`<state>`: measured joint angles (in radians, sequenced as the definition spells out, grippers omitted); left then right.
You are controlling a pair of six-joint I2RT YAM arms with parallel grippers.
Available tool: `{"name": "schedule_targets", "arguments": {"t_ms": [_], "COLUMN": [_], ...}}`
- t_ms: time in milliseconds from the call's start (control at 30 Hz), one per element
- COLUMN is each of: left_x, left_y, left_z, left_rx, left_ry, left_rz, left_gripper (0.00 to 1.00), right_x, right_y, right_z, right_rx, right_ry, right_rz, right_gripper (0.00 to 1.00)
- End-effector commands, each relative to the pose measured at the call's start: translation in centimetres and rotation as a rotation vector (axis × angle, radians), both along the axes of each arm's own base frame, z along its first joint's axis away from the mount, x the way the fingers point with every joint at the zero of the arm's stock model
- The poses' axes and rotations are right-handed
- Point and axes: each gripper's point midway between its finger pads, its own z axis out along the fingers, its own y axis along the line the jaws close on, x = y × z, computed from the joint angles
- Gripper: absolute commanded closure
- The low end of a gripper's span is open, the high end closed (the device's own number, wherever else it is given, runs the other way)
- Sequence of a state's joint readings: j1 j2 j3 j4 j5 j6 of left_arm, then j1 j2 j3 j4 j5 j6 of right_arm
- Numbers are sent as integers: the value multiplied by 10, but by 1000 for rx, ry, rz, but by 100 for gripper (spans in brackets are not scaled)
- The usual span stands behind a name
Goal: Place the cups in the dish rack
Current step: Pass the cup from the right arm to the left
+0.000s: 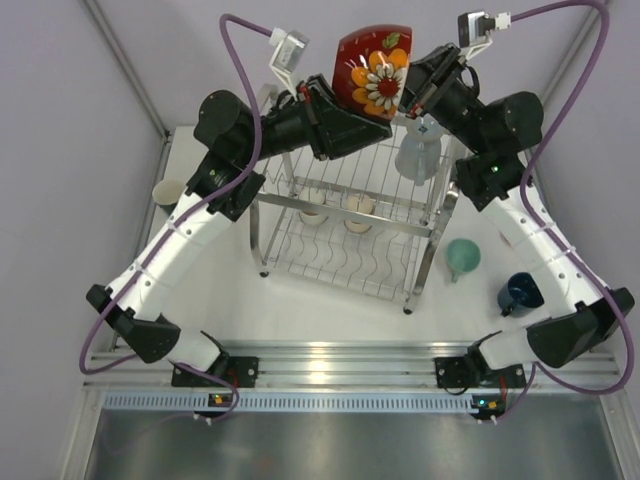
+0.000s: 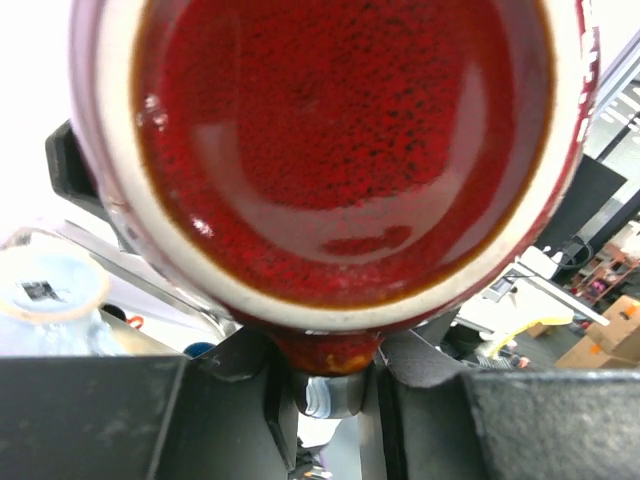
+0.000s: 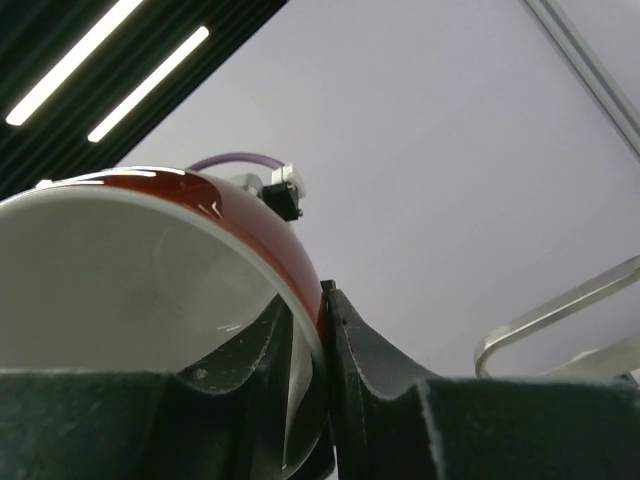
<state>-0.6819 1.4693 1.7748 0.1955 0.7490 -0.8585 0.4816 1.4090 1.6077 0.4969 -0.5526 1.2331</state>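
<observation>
Red glaze with a painted daisy marks the mug. It hangs high in the air at twelve o'clock of the dish rack, caught between both arms at once. The left gripper is clamped on a red lug at the edge of the mug's base, most likely the handle. The right gripper pinches the rim wall, one finger inside the white bowl and one outside. It reads to me as a mid-air hand-over with neither arm released.

To do it well, I'd say only one arm should let go, and only once the other's hold is plainly firm. A rim pinch on slick glaze can slide, so the carry wants to be slow and level. The mug should then go down onto free wires, clear of the pale blue-grey cup at the rack's two o'clock corner and the two cream cups already inside.

Outside the rack, a mint cup and a navy cup wait at four o'clock, and another cream cup at nine o'clock.
</observation>
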Motion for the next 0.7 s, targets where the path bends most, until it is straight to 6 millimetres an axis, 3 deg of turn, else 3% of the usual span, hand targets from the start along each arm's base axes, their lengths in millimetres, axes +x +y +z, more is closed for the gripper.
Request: {"name": "schedule_targets", "arguments": {"t_ms": [0, 167, 667], "left_x": [-30, -47, -76], "left_y": [25, 36, 46], "left_z": [38, 39, 11], "left_rx": [-94, -95, -6], "left_ry": [-76, -100, -47], "left_rz": [12, -7, -103], "left_gripper": [100, 100, 100], "right_x": [-53, -59, -78], "right_y": [-10, -15, -27], "right_z": [27, 26, 32], "right_rx": [9, 2, -15], "right_ry": [-192, -218, -253], "right_rz": [36, 18, -18], "right_gripper": [79, 64, 54]}}
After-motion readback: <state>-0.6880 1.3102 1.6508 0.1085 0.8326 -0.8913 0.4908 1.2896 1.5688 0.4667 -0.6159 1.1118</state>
